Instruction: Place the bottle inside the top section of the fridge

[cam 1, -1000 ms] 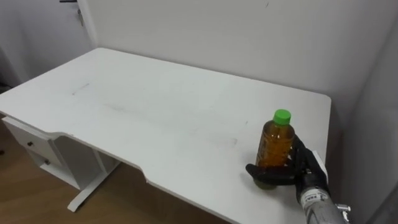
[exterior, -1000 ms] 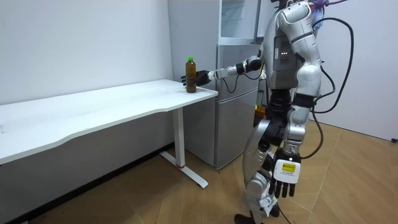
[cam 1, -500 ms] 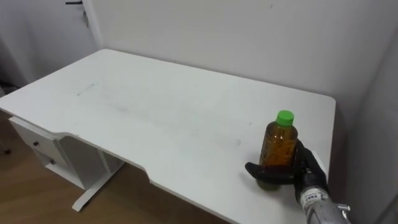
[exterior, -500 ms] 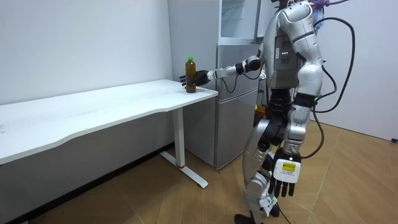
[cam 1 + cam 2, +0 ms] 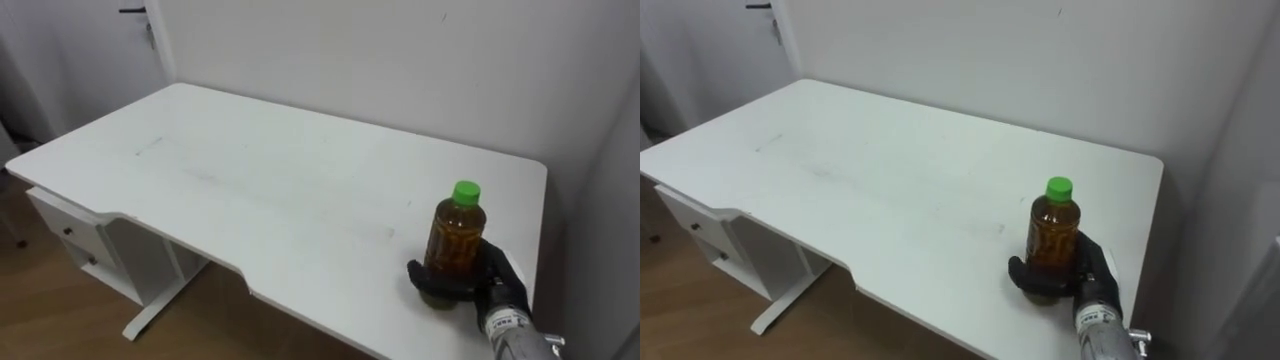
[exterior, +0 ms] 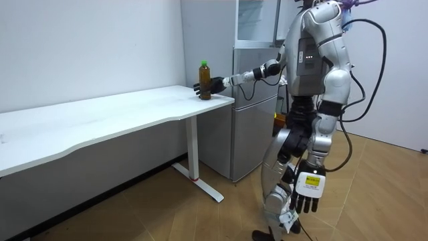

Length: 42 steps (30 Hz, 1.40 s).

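A brown bottle (image 5: 455, 243) with a green cap stands upright near the right end of the white table (image 5: 260, 180). My right hand (image 5: 470, 285) is curled round its lower part, black fingers closing across the base; the same pose shows in the right eye view on the bottle (image 5: 1053, 241) by the right hand (image 5: 1070, 278). In the room view the bottle (image 6: 204, 81) stands at the table's end nearest the fridge (image 6: 257, 100), and the right hand (image 6: 212, 85) reaches out to it. My left hand (image 6: 307, 195) hangs open beside my leg.
I stand near the table end, in front of the grey fridge, whose upper part (image 6: 257, 21) is behind my right arm. A white drawer unit (image 5: 75, 240) sits under the table's left end. A wall runs along the table's far edge.
The right hand is starting to close on the bottle, which stays standing on the table. The eye view has shifted slightly, the camera's own move.
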Available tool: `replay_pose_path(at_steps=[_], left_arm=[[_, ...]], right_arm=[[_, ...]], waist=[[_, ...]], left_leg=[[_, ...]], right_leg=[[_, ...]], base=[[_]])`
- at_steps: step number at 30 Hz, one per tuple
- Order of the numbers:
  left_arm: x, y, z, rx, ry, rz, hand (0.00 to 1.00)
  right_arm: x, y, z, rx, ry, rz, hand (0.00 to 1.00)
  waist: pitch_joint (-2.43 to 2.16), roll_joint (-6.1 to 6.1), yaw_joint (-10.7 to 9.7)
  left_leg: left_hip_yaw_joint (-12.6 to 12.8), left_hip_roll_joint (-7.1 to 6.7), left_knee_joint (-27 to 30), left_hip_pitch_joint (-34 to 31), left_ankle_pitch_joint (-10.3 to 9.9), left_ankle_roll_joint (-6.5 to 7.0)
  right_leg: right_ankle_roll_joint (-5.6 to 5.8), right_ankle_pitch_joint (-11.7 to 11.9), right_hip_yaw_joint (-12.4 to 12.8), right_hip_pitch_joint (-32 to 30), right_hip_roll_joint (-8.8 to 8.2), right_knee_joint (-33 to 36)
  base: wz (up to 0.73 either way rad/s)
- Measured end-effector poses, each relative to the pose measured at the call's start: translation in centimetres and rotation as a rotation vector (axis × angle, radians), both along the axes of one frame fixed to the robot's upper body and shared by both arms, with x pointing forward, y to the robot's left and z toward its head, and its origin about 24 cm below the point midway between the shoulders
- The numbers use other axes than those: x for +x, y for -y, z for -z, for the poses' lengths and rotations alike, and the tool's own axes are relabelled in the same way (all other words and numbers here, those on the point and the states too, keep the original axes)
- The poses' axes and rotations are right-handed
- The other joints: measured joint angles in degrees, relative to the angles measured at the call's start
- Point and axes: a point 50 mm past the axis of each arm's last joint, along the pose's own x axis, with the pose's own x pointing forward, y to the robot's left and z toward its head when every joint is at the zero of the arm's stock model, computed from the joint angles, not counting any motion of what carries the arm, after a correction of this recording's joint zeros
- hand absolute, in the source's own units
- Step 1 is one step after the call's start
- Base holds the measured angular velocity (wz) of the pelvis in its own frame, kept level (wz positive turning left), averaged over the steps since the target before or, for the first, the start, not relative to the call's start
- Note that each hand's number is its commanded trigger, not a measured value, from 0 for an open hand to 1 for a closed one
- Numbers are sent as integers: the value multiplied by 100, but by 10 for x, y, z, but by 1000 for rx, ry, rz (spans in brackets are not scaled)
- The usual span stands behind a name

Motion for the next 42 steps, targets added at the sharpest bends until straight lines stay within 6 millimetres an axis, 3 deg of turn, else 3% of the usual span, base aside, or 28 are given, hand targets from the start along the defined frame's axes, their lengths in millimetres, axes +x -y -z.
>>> replay_pose_path(at_steps=[17,25,29,31,36,42], left_arm=[[6,-4,-2,25,26,14,0],[1,-11,-2,45,17,-20,0],[-3,-17,-3,58,13,-64,0],[0,-19,-4,62,26,-81,0],[1,-24,-5,83,43,-119,0],[0,-27,-4,102,29,-142,0]], right_arm=[[1,-17,-7,-4,-2,-115,100],[-7,-36,-38,-4,156,-237,100],[-19,-47,-53,27,244,-292,100],[-22,-51,-65,25,289,-322,100],[-27,-47,-82,-1,362,-347,100],[-33,-44,-106,-22,447,-350,100]], waist=[[-29,-45,-65],[-72,-89,-205],[-130,-103,-390],[-131,-106,-475],[-165,-183,-587],[-155,-236,-770]], left_leg=[[69,-3,-40,116,2,3],[147,23,-252,563,0,2],[201,22,-403,828,0,2],[274,41,-444,942,0,1],[340,46,-562,1203,0,-1],[453,67,-592,1288,-7,-5]], right_leg=[[9,3,83,72,3,-36],[44,64,201,481,100,-301],[63,79,325,699,133,-400],[64,87,414,767,182,-414],[65,86,534,935,185,-417],[67,94,661,962,205,-428]], base=[[-2],[-5],[-7],[-17],[-10],[-9]])
